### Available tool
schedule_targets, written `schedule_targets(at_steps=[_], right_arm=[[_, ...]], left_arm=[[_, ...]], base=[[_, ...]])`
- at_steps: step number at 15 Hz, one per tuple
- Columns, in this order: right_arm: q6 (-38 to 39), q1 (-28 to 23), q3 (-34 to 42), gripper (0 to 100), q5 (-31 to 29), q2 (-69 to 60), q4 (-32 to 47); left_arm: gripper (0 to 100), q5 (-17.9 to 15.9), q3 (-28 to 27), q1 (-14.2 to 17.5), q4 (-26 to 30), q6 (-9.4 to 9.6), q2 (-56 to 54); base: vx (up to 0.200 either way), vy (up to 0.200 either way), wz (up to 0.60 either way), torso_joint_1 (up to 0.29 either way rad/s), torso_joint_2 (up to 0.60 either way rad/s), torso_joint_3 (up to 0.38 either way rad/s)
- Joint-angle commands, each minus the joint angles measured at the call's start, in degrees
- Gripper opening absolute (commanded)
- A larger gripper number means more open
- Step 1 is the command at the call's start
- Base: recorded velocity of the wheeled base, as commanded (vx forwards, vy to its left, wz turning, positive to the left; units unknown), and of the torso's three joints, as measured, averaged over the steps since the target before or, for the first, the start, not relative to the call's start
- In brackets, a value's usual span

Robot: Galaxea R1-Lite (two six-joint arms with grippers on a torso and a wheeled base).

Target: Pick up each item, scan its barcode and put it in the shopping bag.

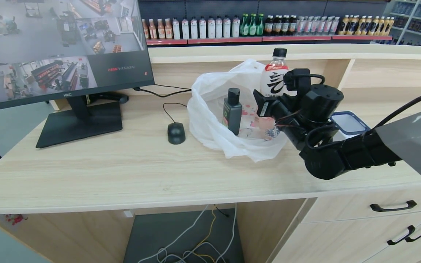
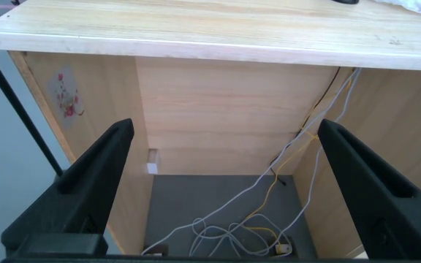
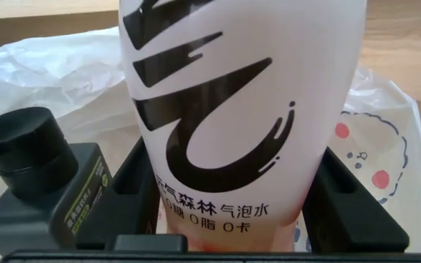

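A white drink bottle point(image 1: 273, 82) with a black cap and bold black strokes stands upright in my right gripper point(image 1: 269, 107), which is shut on its lower body. Its base dips into the open white shopping bag point(image 1: 214, 128) on the counter. A dark bottle with a black cap point(image 1: 232, 111) stands inside the bag, just left of the held one. In the right wrist view the white bottle point(image 3: 240, 109) sits between the fingers point(image 3: 134, 175), with the dark bottle point(image 3: 42, 190) beside it. My left gripper point(image 2: 225, 153) hangs open below the counter edge, holding nothing.
A monitor point(image 1: 49, 47) on a black stand and a black mouse point(image 1: 176, 132) sit left of the bag. A blue-rimmed white tub point(image 1: 349, 123) lies behind my right arm. The white bag is printed with coloured spots point(image 3: 364, 146). Cables point(image 2: 232, 226) trail under the counter.
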State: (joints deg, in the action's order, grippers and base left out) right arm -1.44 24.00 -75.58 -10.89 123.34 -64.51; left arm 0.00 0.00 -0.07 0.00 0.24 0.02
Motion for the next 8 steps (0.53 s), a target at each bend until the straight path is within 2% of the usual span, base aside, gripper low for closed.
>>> schedule_targets(at_steps=[1, 8], right_arm=[[-0.1, 0.0, 0.3, 0, -0.1, 1.0, -0.3], [-0.4, 0.0, 3.8, 0, -0.5, 1.2, -0.4]], left_arm=[[100, 0.0, 0.0, 0.1, 0.0, 0.02, 0.0], [100, 0.0, 0.0, 0.1, 0.0, 0.02, 0.0]], base=[[0.000, 0.000, 0.00, 0.000, 0.00, 0.000], [0.000, 0.000, 0.00, 0.000, 0.00, 0.000]])
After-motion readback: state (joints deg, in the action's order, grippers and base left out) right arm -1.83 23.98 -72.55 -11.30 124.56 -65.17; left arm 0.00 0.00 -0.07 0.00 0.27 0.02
